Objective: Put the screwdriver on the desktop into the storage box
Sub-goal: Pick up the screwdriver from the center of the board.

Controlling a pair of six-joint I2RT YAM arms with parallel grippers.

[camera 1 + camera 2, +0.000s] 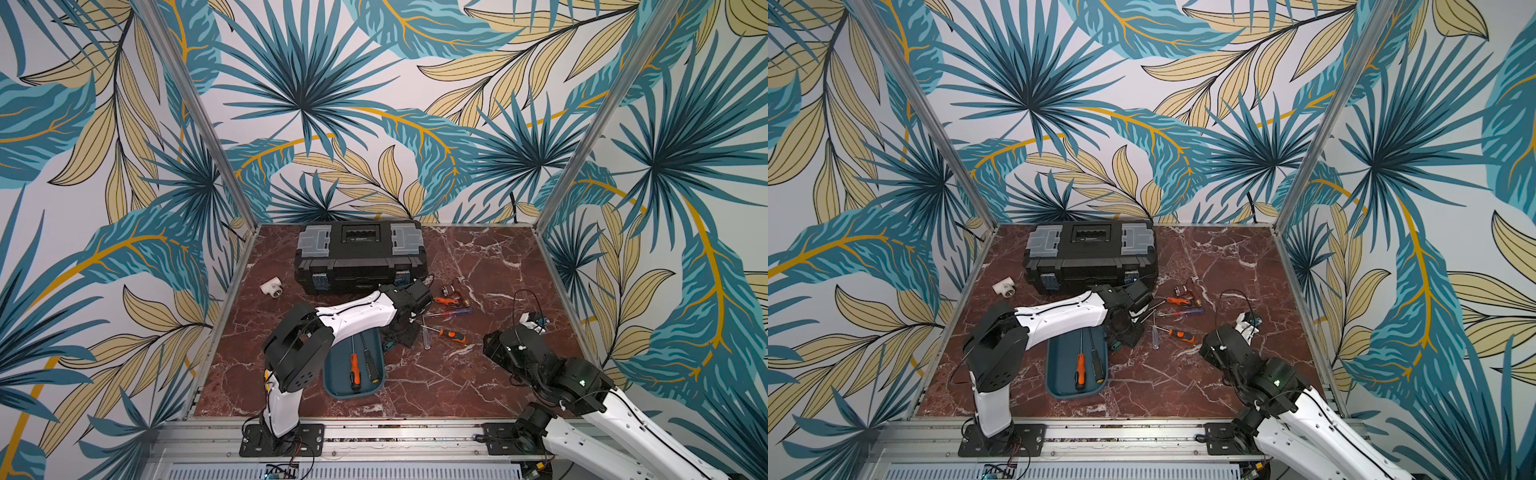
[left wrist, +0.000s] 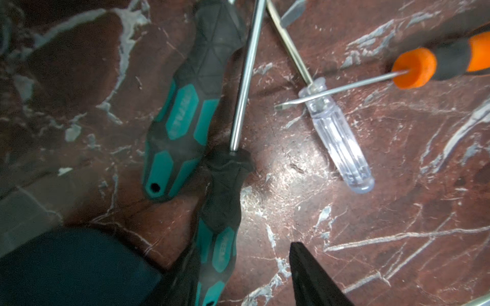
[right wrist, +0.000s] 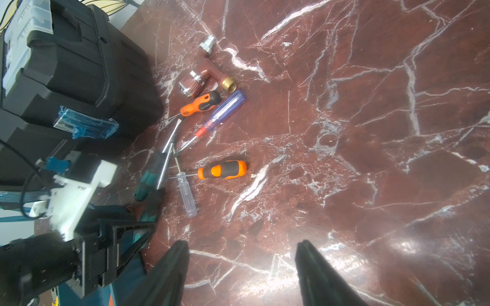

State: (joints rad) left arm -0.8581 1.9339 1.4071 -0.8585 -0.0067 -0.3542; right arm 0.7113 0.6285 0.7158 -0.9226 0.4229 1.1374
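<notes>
Left claw (image 1: pixel 405 336) hangs low over the desktop (image 1: pixel 478 374), just right of the storage box (image 1: pixel 336 384). Its jaws are released and astride the handle of a teal-and-black screwdriver (image 2: pixel 217 238). Only 1 black finger (image 2: pixel 313 278) shows sharply in the left wrist view, and it stands clear of the handle. Its partner is lost in dark blur, so contact on that side cannot be told. The picture edge cuts off the handle's butt.

A twin teal-and-black screwdriver (image 2: pixel 180 114) lies alongside the first one's shaft. The raised letters on both teal grips are too blurred to read. Right of them lie a clear-handled screwdriver (image 2: pixel 342 148) and an orange-and-black screwdriver (image 2: pixel 437 61), whose blade crosses the clear one's neck. Farther off, a second orange-and-black screwdriver (image 3: pixel 201 103) carries white print too small to read. It lies beside a blue-handled screwdriver (image 3: pixel 225 111) and a brass fitting (image 3: pixel 229 83).

In both top views the left arm hides the storage box's far end and most of the teal pair. The box sits near the middle of the desktop and holds 2 tools, a boxed orange-handled screwdriver (image 1: pixel 354 370) and a boxed black-handled screwdriver (image 1: pixel 371 361). At the far edge stands a black toolbox (image 1: pixel 357 257), its label illegible.

On the right, the right claw (image 3: pixel 244 267) hovers over bare marble, jaws apart and grasping nothing.
</notes>
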